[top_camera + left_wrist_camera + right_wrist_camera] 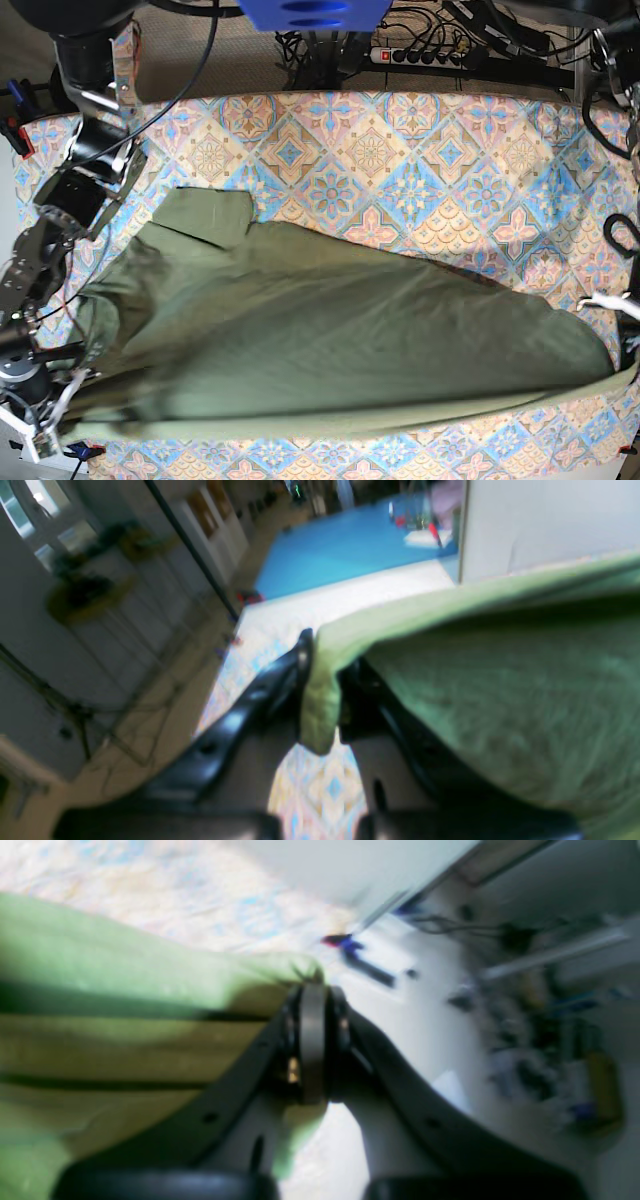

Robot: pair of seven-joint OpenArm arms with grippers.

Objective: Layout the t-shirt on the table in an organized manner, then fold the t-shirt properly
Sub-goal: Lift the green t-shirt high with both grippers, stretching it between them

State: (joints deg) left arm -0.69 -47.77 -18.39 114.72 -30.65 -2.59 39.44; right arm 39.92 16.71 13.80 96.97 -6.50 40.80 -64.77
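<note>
The olive-green t-shirt is stretched in a long band across the front of the table, from the lower left to the right edge, with one sleeve lying flat at the upper left. In the left wrist view my left gripper is shut on a bunched edge of the t-shirt, above the patterned table. In the right wrist view my right gripper is shut on a fold of the t-shirt. Both wrist views are blurred.
A power strip and tangled cables lie beyond the table's far edge. The right arm's links stand over the table's left side. A blue tabletop and a white panel show past the table in the left wrist view.
</note>
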